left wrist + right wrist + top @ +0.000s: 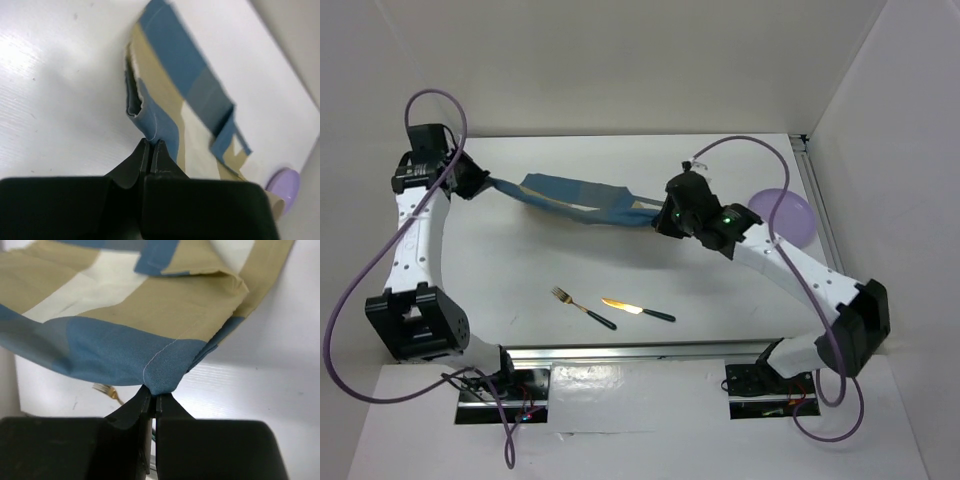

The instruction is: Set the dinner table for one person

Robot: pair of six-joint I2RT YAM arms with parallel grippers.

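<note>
We are working over a broad white worktop (620, 270), flat and smooth with a faint grain, which is filling the middle of the top view. A silver rail (640, 352) is running along its near edge and another up its right side, and pale walls are closing in behind and to the right.

Across the far half we are stretching a woven cloth (575, 200), checked in blue, tan and cream with stitched hems. It is hanging bunched and folded lengthwise between our two arms, sagging in the middle. Our left end effector (151, 145) is clenching the cloth's blue left corner near the far left of the worktop. Our right end effector (152, 392) is pinching the opposite blue corner, fingers pressed together on the fabric.

A round lilac plate (782, 215) is lying close to the right rail, partly hidden behind our right arm. The near half is lying mostly bare. There a knife (638, 310) with a golden blade and dark handle is lying at an angle. A golden fork (583, 308) with a dark handle is lying just to its left, close but apart.
</note>
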